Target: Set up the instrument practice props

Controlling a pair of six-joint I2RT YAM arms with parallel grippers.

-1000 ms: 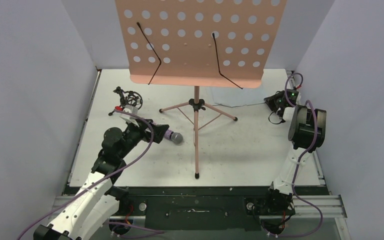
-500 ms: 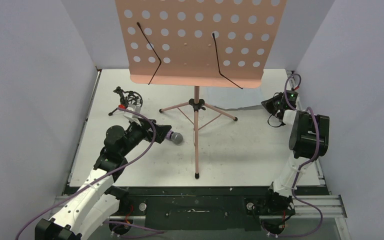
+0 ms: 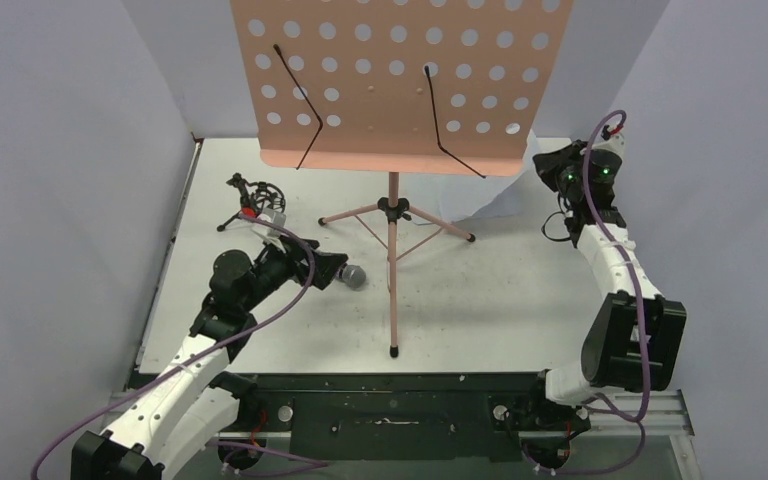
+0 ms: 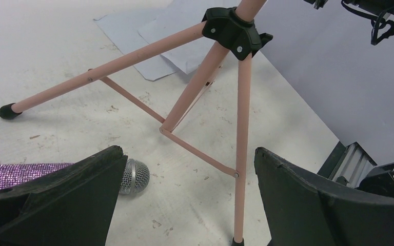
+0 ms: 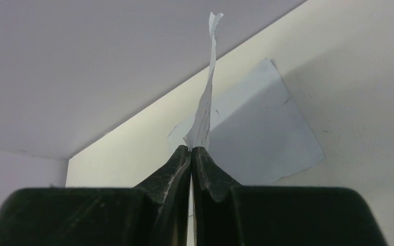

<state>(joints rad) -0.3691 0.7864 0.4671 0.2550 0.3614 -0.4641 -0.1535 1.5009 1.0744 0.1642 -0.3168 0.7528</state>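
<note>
Right wrist view has your right gripper [image 5: 191, 149] pinched shut on one sheet-music page [image 5: 203, 110], held edge-up off the table, second page [image 5: 267, 138] flat below. Pink stand's desk [image 3: 400, 90] is to its left, just beside I think. Left gripper [image 4: 187, 154] gapes empty, microphone [image 4: 133, 176] lying by its left finger

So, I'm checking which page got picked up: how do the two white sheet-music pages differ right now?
The raised white paper page is pinched in the shut right claw and stands edge-on, its tip curled. The second white paper page lies flat on the pale table, touched by no claw. Both are thin white sheets.
</note>
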